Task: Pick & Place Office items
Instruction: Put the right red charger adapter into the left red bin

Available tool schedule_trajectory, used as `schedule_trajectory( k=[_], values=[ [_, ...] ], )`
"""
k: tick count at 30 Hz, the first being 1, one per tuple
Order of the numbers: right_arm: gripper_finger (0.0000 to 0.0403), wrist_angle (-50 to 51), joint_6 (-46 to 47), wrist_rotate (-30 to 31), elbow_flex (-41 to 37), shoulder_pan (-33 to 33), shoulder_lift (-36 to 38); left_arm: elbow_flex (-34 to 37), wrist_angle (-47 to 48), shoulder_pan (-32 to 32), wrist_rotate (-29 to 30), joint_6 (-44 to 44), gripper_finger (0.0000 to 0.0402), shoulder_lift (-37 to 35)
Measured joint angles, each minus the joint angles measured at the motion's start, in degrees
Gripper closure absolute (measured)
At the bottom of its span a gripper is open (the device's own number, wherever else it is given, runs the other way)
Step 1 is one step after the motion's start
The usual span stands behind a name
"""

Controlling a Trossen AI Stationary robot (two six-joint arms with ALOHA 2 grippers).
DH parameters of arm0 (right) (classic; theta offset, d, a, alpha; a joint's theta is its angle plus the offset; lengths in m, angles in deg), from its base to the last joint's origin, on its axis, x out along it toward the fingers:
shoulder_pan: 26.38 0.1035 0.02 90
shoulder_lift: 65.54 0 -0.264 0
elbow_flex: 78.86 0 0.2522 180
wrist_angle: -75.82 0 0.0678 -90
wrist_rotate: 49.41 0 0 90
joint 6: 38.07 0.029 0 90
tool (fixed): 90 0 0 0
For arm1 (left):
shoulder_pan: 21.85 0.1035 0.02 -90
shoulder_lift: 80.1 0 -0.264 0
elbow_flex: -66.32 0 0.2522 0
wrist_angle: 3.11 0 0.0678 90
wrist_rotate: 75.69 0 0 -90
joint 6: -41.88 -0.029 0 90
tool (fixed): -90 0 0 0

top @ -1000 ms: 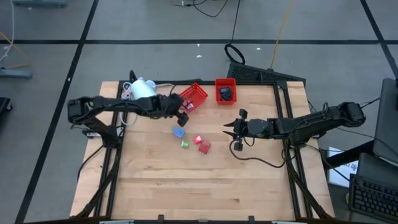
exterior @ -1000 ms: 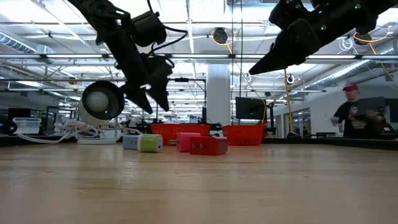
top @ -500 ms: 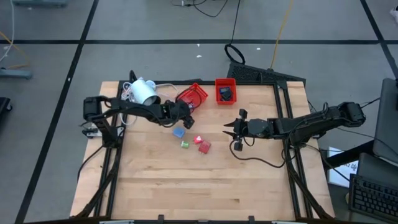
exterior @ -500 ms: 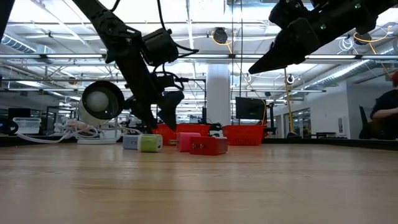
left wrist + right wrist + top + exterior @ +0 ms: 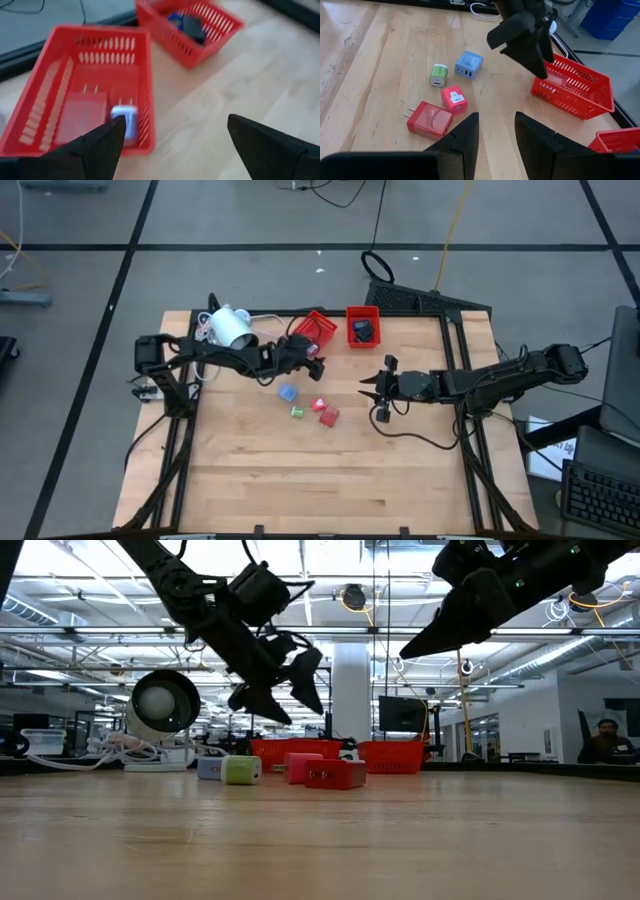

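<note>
- L pincer (image 5: 313,358) up off the surface (image 5: 330,470), just by the near rim of the left red tray (image 5: 322,326); fingers wide apart, nothing between them (L wrist view shows an empty gap).
- Left red tray holds a red charger block (image 5: 80,117) and a pale white-blue block (image 5: 125,120), both lying on the tray floor.
- Other red tray (image 5: 362,312), just beside it, holds a black item (image 5: 362,331) w/ something blue next to it.
- Still loose on the surface, mid area: blue block (image 5: 288,393), green block (image 5: 297,412), small red block (image 5: 318,403), bigger red block (image 5: 328,416). The two red ones nearly touch; blue and green sit apart from them.
- R pincer (image 5: 372,394) hovers well right of the loose group, above the surface; fingers only slightly apart, nothing seen held. Looks idle.
- Step, my read: L arm is between picks, empty by the tray, four items left to go.
- Next move prob: L pincer stays by the left red tray and turns it straight beside the other tray.
</note>
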Motion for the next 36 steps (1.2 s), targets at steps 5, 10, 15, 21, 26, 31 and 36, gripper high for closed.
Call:
schedule_trajectory(
  k=[5, 10, 15, 21, 26, 31, 36],
  values=[
    [0.0287, 0.03, 0.01, -0.01, 0.0, 0.0, 0.0, 0.0, 1.62, 0.02, -5.24, -0.53, 0.0052, -0.02],
    [0.0287, 0.02, -0.02, -0.01, 0.0, 0.0, 0.0, 0.0, 9.2, -0.3, -6.67, 4.05, 0.0053, 0.88],
    [0.0287, -0.61, -0.16, -0.01, 0.0, 0.0, 0.0, -0.04, 5.08, -0.96, -1.94, 5.25, 0.0053, 4.94],
    [0.0287, -0.85, -0.18, 0.01, 0.0, 0.0, 0.0, 0.02, -6.16, -0.89, -1.19, 4.7, 0.0053, 9.07],
    [0.0287, -0.85, -0.18, 0.01, 0.0, 0.0, 0.0, -0.06, -15.65, -1.22, -0.4, 2.88, 0.0053, 11.36],
    [0.0287, -0.78, -0.18, 0.01, 0.0, 0.0, 0.0, -0.02, -20.05, -1.16, 2.01, 1.01, 0.0053, 11.84],
    [0.0287, -0.64, -0.03, 0.01, 0.0, 0.0, 0.0, -0.02, -18.28, -1.72, -3.18, -3.93, 0.0053, 8.84]
  ],
)
